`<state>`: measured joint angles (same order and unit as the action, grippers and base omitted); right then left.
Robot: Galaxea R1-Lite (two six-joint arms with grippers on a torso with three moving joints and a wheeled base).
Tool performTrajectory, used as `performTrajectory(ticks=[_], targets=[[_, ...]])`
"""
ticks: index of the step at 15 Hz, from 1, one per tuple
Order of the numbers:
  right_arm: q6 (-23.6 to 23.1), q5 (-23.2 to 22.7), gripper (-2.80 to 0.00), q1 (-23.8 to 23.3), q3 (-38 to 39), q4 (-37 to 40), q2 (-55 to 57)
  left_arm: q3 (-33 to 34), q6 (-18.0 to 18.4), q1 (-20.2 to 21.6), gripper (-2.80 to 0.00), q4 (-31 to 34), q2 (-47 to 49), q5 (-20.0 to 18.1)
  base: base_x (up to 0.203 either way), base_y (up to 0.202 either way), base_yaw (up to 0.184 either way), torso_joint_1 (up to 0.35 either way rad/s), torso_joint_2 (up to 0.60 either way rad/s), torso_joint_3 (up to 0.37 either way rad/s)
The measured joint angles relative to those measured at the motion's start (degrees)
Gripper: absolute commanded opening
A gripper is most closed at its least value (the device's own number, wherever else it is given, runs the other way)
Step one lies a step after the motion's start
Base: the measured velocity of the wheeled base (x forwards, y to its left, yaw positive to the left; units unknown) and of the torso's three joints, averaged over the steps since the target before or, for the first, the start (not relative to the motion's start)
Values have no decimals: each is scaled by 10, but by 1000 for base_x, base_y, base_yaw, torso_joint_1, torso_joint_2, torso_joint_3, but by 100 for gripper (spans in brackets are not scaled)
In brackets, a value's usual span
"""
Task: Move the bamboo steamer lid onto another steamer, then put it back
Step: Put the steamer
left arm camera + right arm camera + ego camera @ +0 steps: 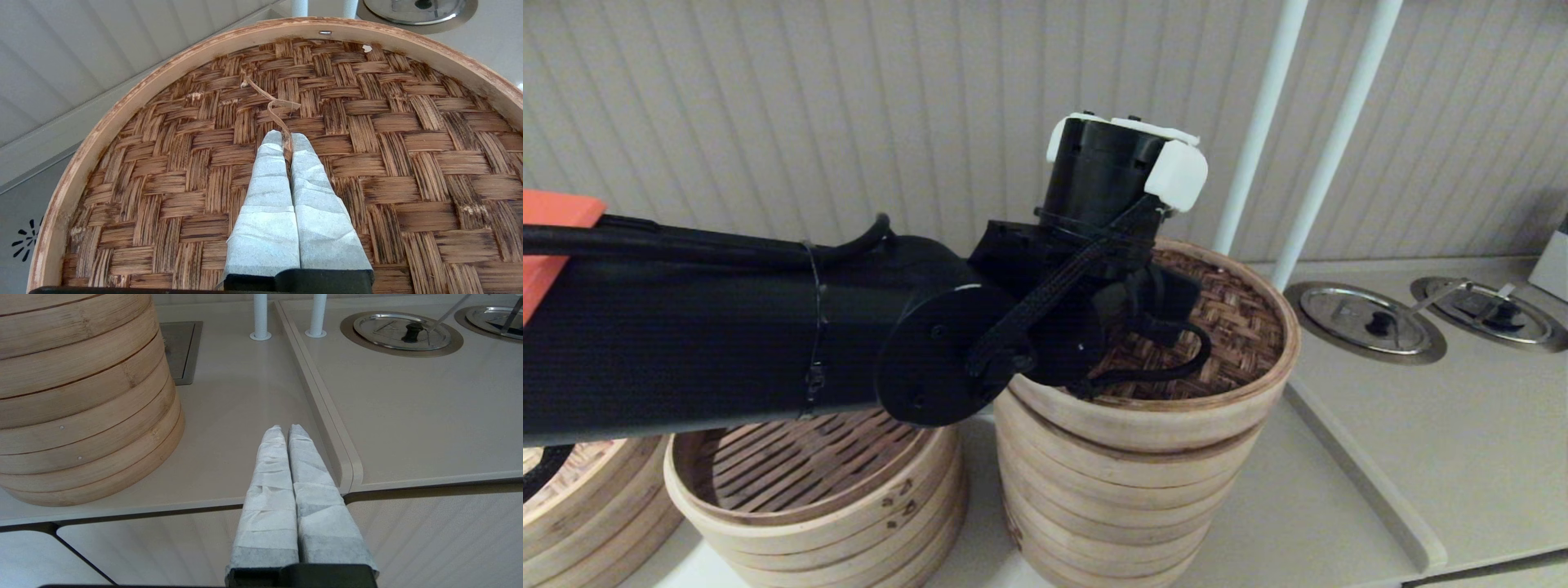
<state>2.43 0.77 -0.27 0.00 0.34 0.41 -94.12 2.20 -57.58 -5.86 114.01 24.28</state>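
Observation:
The bamboo steamer lid (1233,327), dark brown herringbone weave in a pale hoop, lies on top of the tall steamer stack (1111,498). I cannot tell whether it rests fully on the stack or hangs just above it. My left arm reaches across from the left, its wrist over the lid. The left gripper (286,139) is shut on the thin bamboo handle strip (278,107) at the lid's middle. The stack's mesh liner is hidden under the lid. My right gripper (286,430) is shut and holds nothing; it hangs low by the counter's front edge, right of the stack (81,396).
A shorter steamer stack (809,490) with a slatted floor stands uncovered left of the tall one. A paler lidded steamer (580,498) is at the far left. Two white poles (1258,122) rise behind. Two steel lids (1368,320) sit in the counter at right, past a raised seam (1364,482).

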Motion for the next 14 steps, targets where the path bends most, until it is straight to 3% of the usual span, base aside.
performTrajectory(ticks=[13,14], targets=[[0,0,-280,0,0,0,0,17,8,-6,-280,-7,12,5,0,0,0,0,0,0],[0,0,-280,0,0,0,0,17,7,-6,0,-7,12,10,0,0,0,0,0,0]])
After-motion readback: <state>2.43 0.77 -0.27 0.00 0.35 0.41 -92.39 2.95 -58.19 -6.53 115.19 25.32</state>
